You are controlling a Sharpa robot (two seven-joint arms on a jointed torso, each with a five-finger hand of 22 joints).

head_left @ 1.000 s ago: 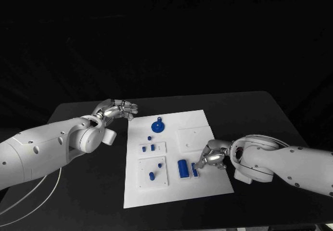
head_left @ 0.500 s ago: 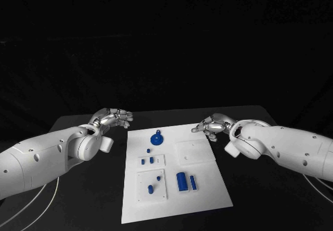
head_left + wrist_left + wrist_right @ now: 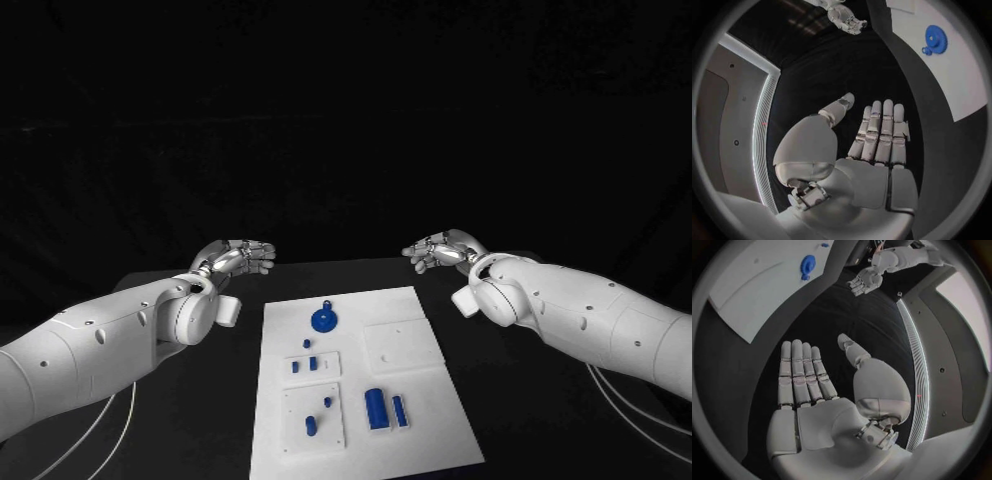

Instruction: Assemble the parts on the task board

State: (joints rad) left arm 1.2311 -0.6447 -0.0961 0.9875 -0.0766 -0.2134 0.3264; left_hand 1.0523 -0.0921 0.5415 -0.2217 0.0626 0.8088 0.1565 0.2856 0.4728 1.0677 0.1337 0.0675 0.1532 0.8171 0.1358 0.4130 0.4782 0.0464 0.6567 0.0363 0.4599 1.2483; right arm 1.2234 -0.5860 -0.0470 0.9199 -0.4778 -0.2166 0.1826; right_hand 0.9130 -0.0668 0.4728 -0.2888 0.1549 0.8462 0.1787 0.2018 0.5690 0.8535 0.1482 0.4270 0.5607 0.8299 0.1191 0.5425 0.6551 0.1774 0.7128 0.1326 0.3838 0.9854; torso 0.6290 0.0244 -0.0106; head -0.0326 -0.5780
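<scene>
Matt black table (image 3: 519, 290), smooth white task board (image 3: 433, 400), glossy, seemingly plastic blue parts (image 3: 326, 320)

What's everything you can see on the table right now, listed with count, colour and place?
table: one, black, under everything.
task board: one, white, middle of the table.
round part: one, blue, far end of the board.
long parts: two, blue, side by side near the board's right edge.
small parts: several, blue, on raised white plates along the board's left side.
left hand: one, silver, open, beyond the board's far left corner, holding nothing.
right hand: one, silver, open, beyond the far right corner, holding nothing.
</scene>
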